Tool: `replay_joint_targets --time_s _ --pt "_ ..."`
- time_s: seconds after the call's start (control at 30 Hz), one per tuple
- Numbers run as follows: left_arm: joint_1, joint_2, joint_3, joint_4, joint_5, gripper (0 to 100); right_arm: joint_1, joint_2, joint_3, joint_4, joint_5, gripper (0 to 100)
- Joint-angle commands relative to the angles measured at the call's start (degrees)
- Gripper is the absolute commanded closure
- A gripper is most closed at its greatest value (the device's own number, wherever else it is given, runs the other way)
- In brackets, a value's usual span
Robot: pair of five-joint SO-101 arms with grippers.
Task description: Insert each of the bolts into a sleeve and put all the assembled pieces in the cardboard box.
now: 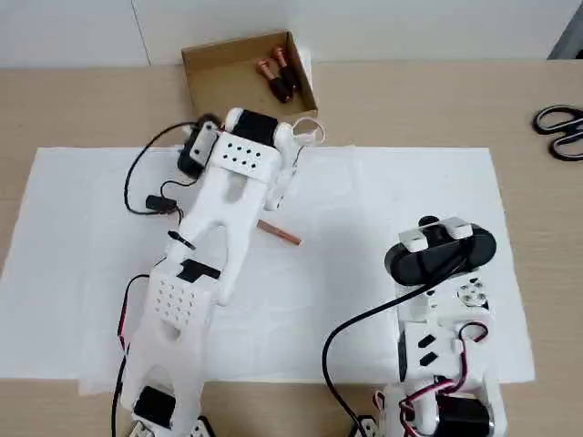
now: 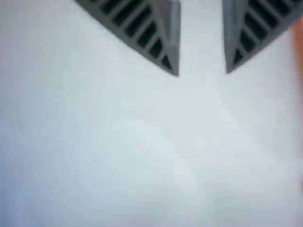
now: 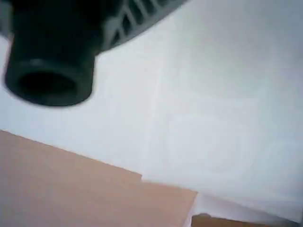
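Table [image 1: 73, 100]: light tan wood-look top, runs full width of high view, matte. Same tan surface in right wrist view [image 3: 61, 184].

White sheet [image 1: 383, 182] covers centre of table, tan margin bare on the far side and at both ends. Near-left edge steps, looks like overlapping sheets. Faint creases. Also seen in left wrist view [image 2: 118, 156] and right wrist view [image 3: 222, 118].

Wall [image 1: 410, 27] behind far table edge: white, plain, one thin vertical seam [image 1: 141, 27]. Grey edge [image 1: 569, 32] at far right corner, unidentifiable.

Scissors [image 1: 560, 130], black handles, on bare wood at right edge.

Light even, soft; shadows weak.
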Motion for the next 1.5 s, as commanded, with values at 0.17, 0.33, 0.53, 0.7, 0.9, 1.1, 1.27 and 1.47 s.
replay_joint_targets --time_s 0.17,0.33,0.53,0.7,0.9,1.1,1.27,1.47 --pt "-0.88 -0.7 -6.64 1.32 -4.4 94 0.4 -0.66 -0.62 0.04 0.44 99.4" --pt "-0.53 -0.7 -6.46 1.32 -7.56 94 0.4 -0.66 -0.62 0.04 0.44 99.4" --pt "-0.44 -2.64 -0.84 1.32 -5.27 87 0.4 -0.66 -0.44 0.04 0.44 99.4" --pt "-0.35 -12.22 8.92 1.32 -3.25 74 0.31 -0.66 -0.44 0.04 0.44 99.4" --pt "-0.35 -21.01 20.35 1.14 0.18 71 0.22 -0.66 -0.35 0.04 0.44 99.4" --pt "-1.85 -16.88 23.87 1.05 0.18 71 0.22 -0.66 -0.35 0.04 0.44 99.4" --pt "-2.99 -11.6 23.87 1.05 0.0 71 0.22 -0.66 -0.35 0.04 0.44 99.4" --pt "-2.73 -7.74 23.78 0.79 -0.09 71 0.22 -0.66 -0.35 0.04 0.44 99.4"
